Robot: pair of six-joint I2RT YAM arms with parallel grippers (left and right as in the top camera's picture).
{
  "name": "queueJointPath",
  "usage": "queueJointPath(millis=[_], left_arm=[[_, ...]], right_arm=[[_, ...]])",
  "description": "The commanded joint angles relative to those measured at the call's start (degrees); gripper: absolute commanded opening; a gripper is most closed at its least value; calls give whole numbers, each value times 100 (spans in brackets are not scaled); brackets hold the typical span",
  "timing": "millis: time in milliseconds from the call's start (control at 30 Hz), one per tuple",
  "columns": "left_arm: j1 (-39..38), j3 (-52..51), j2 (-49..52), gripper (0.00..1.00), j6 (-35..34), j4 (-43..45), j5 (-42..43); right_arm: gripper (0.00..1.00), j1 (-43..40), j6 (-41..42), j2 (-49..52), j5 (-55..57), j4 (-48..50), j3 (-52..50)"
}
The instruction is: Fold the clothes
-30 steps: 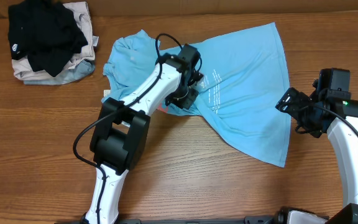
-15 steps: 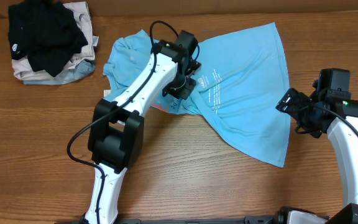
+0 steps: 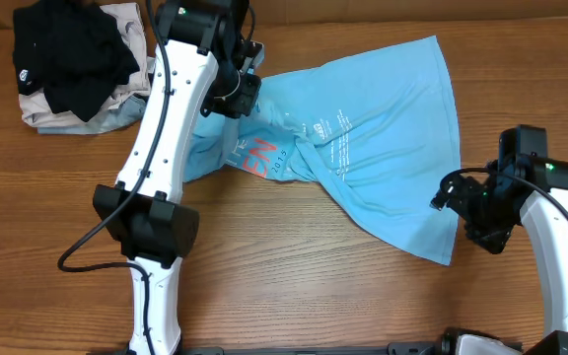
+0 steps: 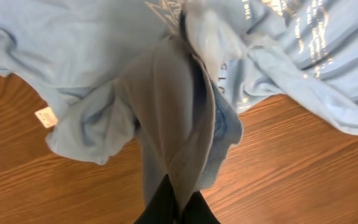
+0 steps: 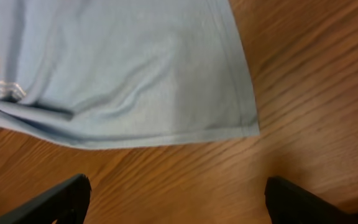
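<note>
On the brown wooden table (image 3: 294, 286) the thin sky-blue short-sleeved T-shirt (image 3: 383, 148) lies half spread, its left side bunched and lifted. It looks light, limp and slippery; hems and seams seem the best holds. The left gripper (image 4: 174, 208), raised high, is clamped on a fold; the right gripper (image 3: 449, 195) hovers spread wide beside the hem corner (image 5: 250, 127).

Wooden table (image 3: 294, 266), seen from above: mid-brown surface with darker grain running left to right, filling nearly the whole view. A paler tan band (image 3: 412, 8) borders its far edge; its nature cannot be told. Lighting is even, shadows soft.
</note>
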Motion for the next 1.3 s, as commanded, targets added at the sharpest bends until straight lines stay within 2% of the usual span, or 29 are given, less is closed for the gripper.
queueJointPath(millis=[0,67,100,267,400,500,700,800,1000,1033,1133,1167,1267], left_arm=[[-9,-74,-286,4,-398,-17,83],[22,-203,-407,4,-549,-17,-17],[85,-507,-656,4,-824,-17,-264],[380,-1561,-1333,4,-1316,-15,-1060],[737,-2253,-1519,4,-1381,-15,-1161],[1012,-2774,-1519,4,-1440,219,-1207],[1440,-3764,-1517,4,-1440,929,-1283],[1539,-3895,-1517,4,-1456,1102,-1318],[1547,-3895,-1523,4,-1523,1189,-1624],[1547,-3895,-1523,4,-1532,1213,-1624],[1550,-3895,-1523,4,-1543,1252,-1628],[1550,-3895,-1523,4,-1543,1272,-1631],[1550,-3880,-1523,4,-1543,1309,-1908]], right_arm=[[93,98,505,-122,-157,-35,-372],[93,136,750,-122,-155,50,-586],[93,195,973,-122,-157,184,-848],[93,291,1539,-120,-133,706,-1486],[86,378,2026,-120,313,1113,-1832],[86,435,2452,-109,632,1283,-2002],[85,435,2717,-85,706,1832,-2262],[79,435,2715,31,708,1932,-2286],[75,435,2710,546,706,2087,-2304],[71,435,2691,671,706,2129,-2308],[46,435,2645,846,708,2199,-2312],[41,435,2645,874,708,2218,-2312],[15,428,2643,883,708,2299,-2282]])
